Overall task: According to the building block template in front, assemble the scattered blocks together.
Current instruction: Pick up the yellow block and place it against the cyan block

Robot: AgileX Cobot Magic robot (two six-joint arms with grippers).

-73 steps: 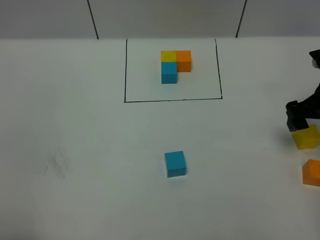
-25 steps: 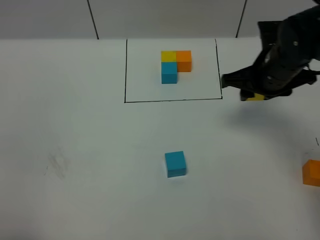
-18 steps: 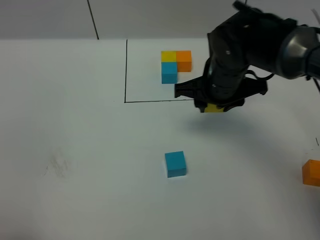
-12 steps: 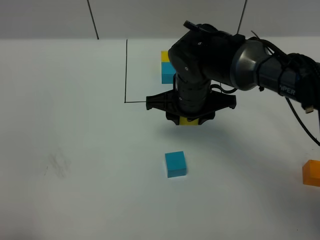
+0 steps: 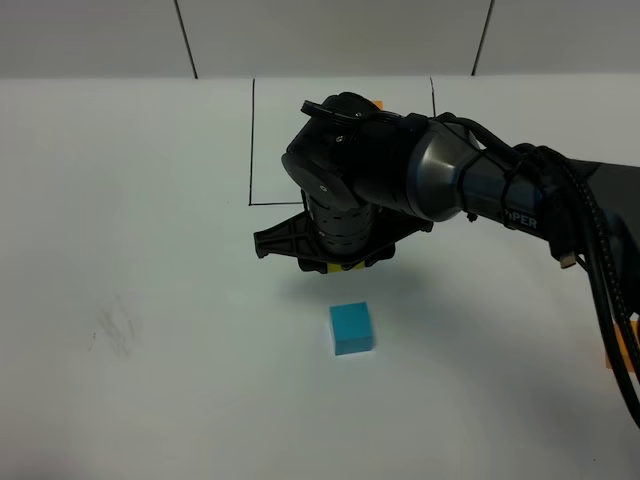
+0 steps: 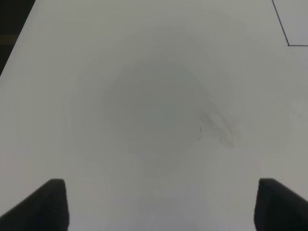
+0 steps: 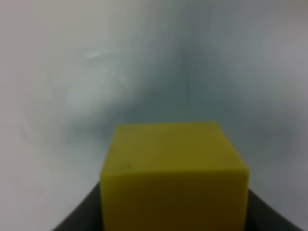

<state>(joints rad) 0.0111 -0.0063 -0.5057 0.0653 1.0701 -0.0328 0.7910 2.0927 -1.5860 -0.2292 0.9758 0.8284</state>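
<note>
Plainly, the right gripper [image 5: 335, 262] is pinching the plain yellow cube [image 7: 173, 175] by two opposite sides and holds it clear of the white desk [image 5: 150, 250], just beyond the loose cyan-blue cube [image 5: 351, 328] on the side facing the thin black drawn rectangle [image 5: 252, 140]. That spot makes sense as a judgement: in the framed pattern yellow sits directly behind blue, so the carried cube is being kept over the place where it should meet the cyan-blue cube's far face. It hangs level and square in the right wrist view, which should help it land flush. The building block template [image 5: 378, 102] lies farther beyond the cyan-blue cube, inside the rectangle, and is almost wholly hidden by the dark arm; only a sliver of orange shows. The loose orange cube [image 5: 607, 355] appears only as a scrap of colour behind the cables, well off to the right of the cyan-blue cube. The left gripper [image 6: 161, 207] is spread wide over bare desk, holding nothing, evidently parked out of the way.
</note>
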